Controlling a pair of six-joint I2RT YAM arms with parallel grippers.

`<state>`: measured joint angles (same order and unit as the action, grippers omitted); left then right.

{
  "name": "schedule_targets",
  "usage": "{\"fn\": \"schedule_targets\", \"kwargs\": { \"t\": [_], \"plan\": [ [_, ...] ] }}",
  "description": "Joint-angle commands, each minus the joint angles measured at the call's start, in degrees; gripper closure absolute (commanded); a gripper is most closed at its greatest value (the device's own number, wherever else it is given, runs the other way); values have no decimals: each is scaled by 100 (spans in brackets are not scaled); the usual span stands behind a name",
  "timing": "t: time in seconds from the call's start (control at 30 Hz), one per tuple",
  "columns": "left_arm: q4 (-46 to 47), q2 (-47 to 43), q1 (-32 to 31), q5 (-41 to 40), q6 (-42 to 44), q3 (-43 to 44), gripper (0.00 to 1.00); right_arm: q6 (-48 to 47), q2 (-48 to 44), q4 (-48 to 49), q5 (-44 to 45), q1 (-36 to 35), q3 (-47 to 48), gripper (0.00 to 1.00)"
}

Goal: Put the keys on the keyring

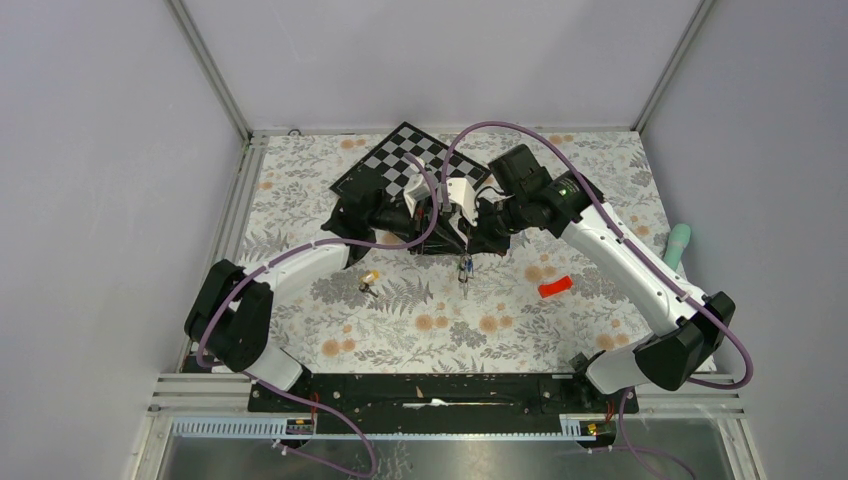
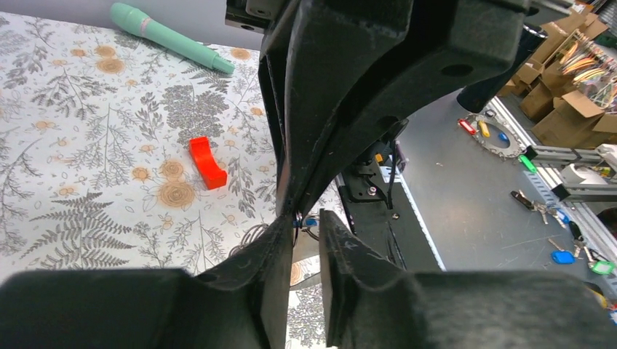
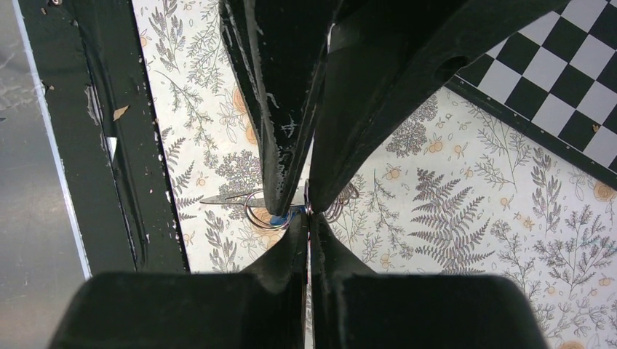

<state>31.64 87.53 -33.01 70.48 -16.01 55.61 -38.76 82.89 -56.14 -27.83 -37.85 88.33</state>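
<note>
Worktop: flower-patterned sheet [image 1: 440, 335]; two black-and-white arms reach in from the near corners and meet at its middle.
Yellow-tagged key: lies alone on the worktop [image 1: 370, 280], just in front of the left arm's forearm, apart from both claws.
Checkerboard: sits at the back [image 1: 400, 158]; its near corner is hidden behind the arms.
Left claw: fingers drawn close with a narrow gap between them [image 2: 307, 219]. A scrap of blue shows at the tips. Whether they pinch it or only flank it I cannot tell.
Blue-tagged key: hangs just below the spot where the two claws meet [image 1: 465, 268]. From above it is tiny and its top is lost in the dark fingers.
Wire loops: thin metal loops [image 3: 260, 211] show on either side of the fingertips in the right wrist view, half covered. A slim blade points left from them. They belong to the blue-tagged key.
Right claw: clenched, fingers pressed together [image 3: 309, 224], tip to tip with the left claw. Pinched there is the thin ring of the blue-tagged key.
Red block: lies on the worktop [image 1: 555, 287], under the right forearm's side.
Mint-green handle: lies at the right edge [image 1: 678, 246].
</note>
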Motion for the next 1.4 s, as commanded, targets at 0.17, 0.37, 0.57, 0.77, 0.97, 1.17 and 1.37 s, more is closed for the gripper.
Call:
{"fn": "schedule_targets", "kwargs": {
  "t": [0.17, 0.37, 0.57, 0.77, 0.97, 1.17, 1.37],
  "plan": [
    [237, -12, -30, -4, 77, 10, 95, 136, -142, 263, 2, -53, -1, 100],
    [824, -70, 41, 76, -369, -78, 100, 184, -354, 541, 41, -48, -317, 88],
    [2424, -192, 156, 169, -1544, -502, 100, 437, -803, 1033, -9, 2, -791, 64],
    [2944, -260, 149, 235, -1827, -742, 100, 585, -925, 1133, -825, 335, -912, 58],
    [3361, -221, 146, 230, -2142, -781, 100, 455, -952, 1185, -1347, 422, -1135, 60],
    [3551, -209, 146, 213, -2275, -815, 100, 391, -983, 1260, -1495, 425, -1297, 70],
    [3555, -201, 146, 212, -2284, -815, 100, 356, -989, 1298, -1577, 419, -1364, 86]
  ]
}}
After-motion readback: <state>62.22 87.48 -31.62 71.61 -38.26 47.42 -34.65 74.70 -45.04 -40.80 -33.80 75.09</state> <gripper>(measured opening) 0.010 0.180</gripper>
